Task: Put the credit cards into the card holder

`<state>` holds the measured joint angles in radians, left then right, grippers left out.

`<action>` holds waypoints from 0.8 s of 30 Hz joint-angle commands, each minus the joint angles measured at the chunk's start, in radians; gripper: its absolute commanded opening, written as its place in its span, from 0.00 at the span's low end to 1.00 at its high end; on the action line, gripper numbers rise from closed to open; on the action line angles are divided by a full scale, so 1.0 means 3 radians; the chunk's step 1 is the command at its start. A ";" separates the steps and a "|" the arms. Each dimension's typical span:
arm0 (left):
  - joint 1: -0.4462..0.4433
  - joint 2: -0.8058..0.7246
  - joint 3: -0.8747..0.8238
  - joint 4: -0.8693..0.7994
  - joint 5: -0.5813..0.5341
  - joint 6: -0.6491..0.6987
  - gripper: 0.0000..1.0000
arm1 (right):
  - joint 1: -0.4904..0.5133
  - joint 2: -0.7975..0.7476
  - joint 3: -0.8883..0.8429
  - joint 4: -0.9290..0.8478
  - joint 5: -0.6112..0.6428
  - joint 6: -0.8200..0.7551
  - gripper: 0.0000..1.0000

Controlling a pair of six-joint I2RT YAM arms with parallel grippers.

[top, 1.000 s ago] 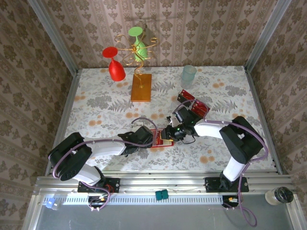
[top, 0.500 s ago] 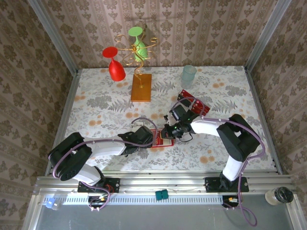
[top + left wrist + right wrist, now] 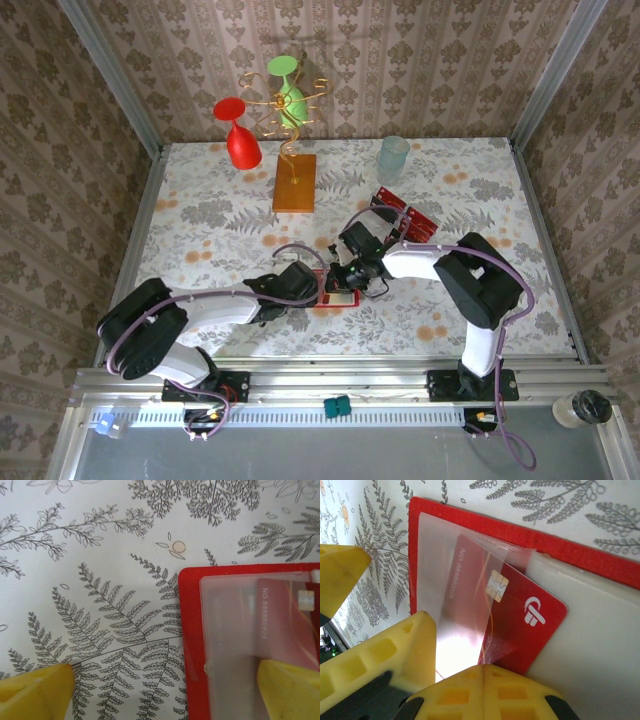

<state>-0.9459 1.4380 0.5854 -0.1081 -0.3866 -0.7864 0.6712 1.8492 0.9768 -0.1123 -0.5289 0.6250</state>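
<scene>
Starting at the left: left gripper (image 3: 162, 700) is spread wide over the table (image 3: 200, 220). One yellow fingertip (image 3: 35, 692) rests on bare floral cloth; the other is down on the card holder (image 3: 192, 645), on its clear pocket.

Card holder lies open and flat close to the table's near edge, about midway between the left and right edges.

One credit card (image 3: 520, 607) sits part-way inside the clear pocket. Chip and white number show through the plastic; the logo corner sticks out over the pale lining.

Right gripper (image 3: 447, 675) has its fingers pressed together at the card's lower edge — cannot tell whether the card is pinched between them.

Other credit cards (image 3: 405, 215) form a red stack farther back and to the right, apart from the holder.

Along the back edge: red glass (image 3: 240, 140), wire stand (image 3: 293, 185) on its orange block, green glass (image 3: 290, 95), pale cup (image 3: 393, 155).
</scene>
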 commanded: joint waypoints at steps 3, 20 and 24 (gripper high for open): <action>0.0156 -0.0249 -0.0109 -0.0138 0.0056 -0.0057 0.95 | 0.0025 0.0022 0.0058 -0.0071 0.0079 0.0054 0.00; 0.0239 -0.0192 -0.0334 -0.0146 0.0036 -0.0171 0.95 | -0.0034 -0.0134 0.0293 -0.0464 0.0373 -0.0193 0.00; 0.0238 -0.0191 -0.0350 -0.0125 0.0041 -0.0175 0.95 | -0.0034 -0.0033 0.0329 -0.0450 0.0371 -0.0193 0.00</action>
<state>-0.8810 1.3685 0.5072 -0.1303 -0.3832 -0.8158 0.6655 1.8107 1.0504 -0.2146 -0.4393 0.5812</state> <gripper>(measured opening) 0.953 0.063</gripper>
